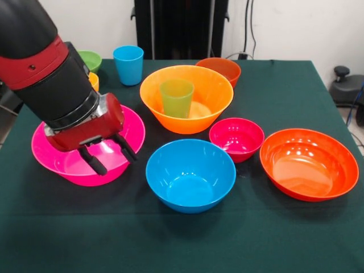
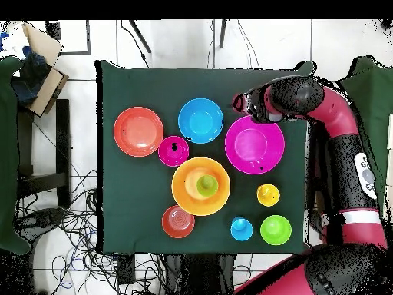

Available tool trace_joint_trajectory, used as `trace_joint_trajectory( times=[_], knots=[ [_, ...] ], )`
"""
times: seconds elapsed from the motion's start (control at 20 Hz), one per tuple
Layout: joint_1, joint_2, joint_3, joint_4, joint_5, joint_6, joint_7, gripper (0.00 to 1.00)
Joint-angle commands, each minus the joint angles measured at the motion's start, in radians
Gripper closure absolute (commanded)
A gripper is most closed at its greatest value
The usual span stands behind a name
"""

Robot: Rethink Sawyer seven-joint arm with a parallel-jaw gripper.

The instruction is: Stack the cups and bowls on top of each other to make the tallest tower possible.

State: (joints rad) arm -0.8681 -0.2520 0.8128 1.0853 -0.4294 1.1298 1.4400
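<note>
Hand (image 1: 109,154) spread, empty, beside big pink bowl (image 1: 57,159); seven bowls, three cups, green cup (image 1: 176,98) in orange bowl (image 1: 213,91).

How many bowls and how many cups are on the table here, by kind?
Bowls: 7, namely big pink, big orange, wide red-orange, medium blue, small magenta, small orange-red, small green.
Cups: 3, namely green, blue, yellow-orange.
Total: 10.
</note>
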Motion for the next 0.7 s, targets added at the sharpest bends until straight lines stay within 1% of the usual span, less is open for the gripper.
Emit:
trace_joint_trajectory(
  times=[0.05,0.2,0.3,0.5,0.7],
  knots=[
    [0.026,-0.038,0.011,0.151,-0.031,-0.093,-0.16,0.0],
    [0.016,-0.066,0.013,0.193,-0.026,-0.104,-0.142,0.0],
    [0.016,-0.059,0.013,0.192,-0.029,-0.111,-0.15,0.0],
    [0.026,0.008,0.008,0.128,-0.049,-0.13,-0.202,0.0],
    [0.021,0.021,0.009,0.121,-0.049,-0.131,-0.222,0.0]
  ],
)
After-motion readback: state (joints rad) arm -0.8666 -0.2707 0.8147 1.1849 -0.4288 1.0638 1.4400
